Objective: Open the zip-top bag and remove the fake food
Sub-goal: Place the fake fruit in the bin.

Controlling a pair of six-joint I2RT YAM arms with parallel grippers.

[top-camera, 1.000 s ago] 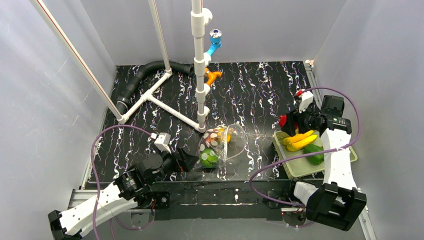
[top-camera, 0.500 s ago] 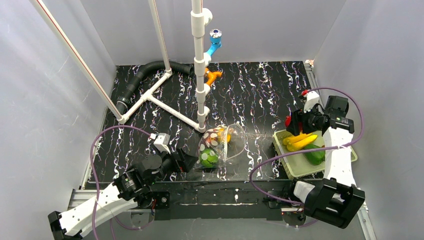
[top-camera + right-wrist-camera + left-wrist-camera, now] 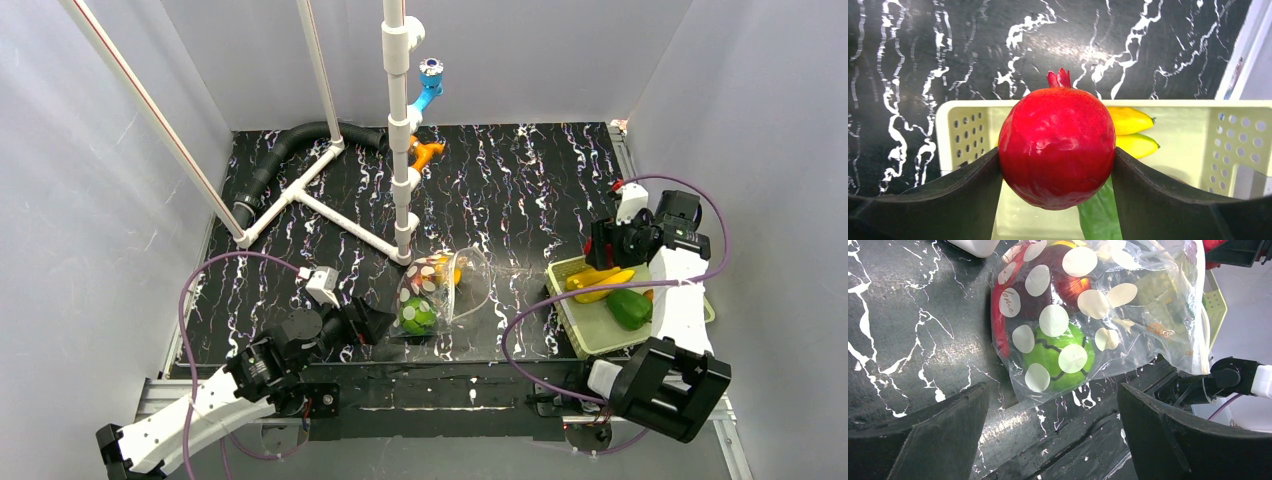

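The right gripper (image 3: 1057,167) is clamped on a glossy red pomegranate-shaped plastic fruit (image 3: 1057,135), pinched across its widest girth. It hangs over the pale yellow-green perforated basket (image 3: 965,131) at the right of the overhead view. The fruit is round and slick, so if released from height it may bounce off the yellow plastic bananas (image 3: 1130,131) and roll over the low wall. The left gripper (image 3: 1052,390) stands wide and empty, just short of the clear dotted zip-top bag (image 3: 1143,315) at centre frame, which has a green fruit (image 3: 1055,357) inside. Unpinned, the bag may slide when reached into.
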